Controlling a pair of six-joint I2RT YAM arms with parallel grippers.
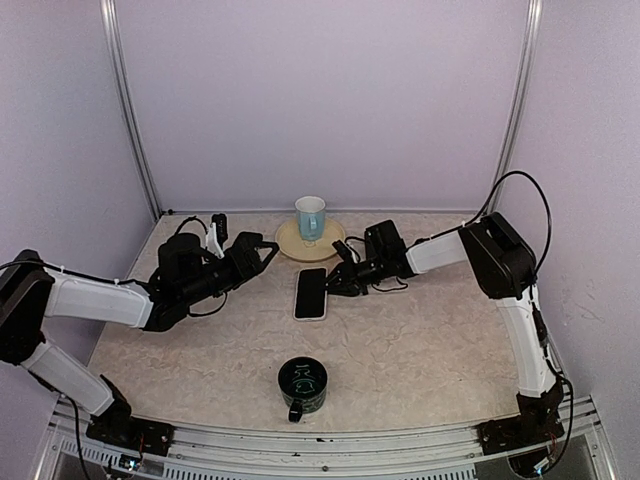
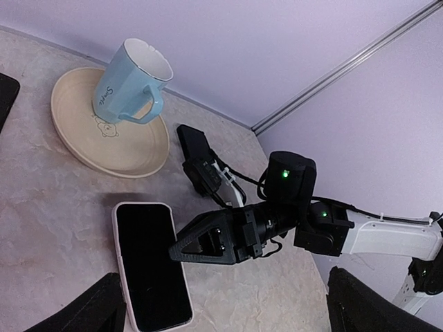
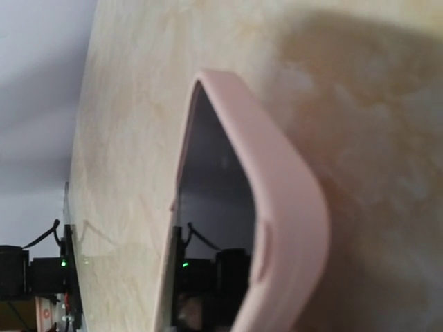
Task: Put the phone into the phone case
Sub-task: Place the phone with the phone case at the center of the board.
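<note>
Right hand [image 1: 335, 281] at the phone's [image 1: 311, 293] right edge, jaws near together, pinching nothing I can make out, likely seating it in its pink case [image 3: 277, 207] on the desk [image 1: 420, 350]; left hand [image 1: 262, 252] spread, apart.

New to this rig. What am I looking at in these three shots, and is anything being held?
Two robot arms are bolted at the near edge of a table, each ending in a two-finger tool. The wide shot comes from a fixed camera above and behind them; the other two come from cameras on each wrist.

On the table: a phone lying screen up inside a pale pink case, a blue mug on a cream plate, and a dark mug near the front.

The left tool is open, off to the phone's left, and holds nothing. The right tool sits low by the phone's right edge; whether it touches or grips the case, I cannot tell.
</note>
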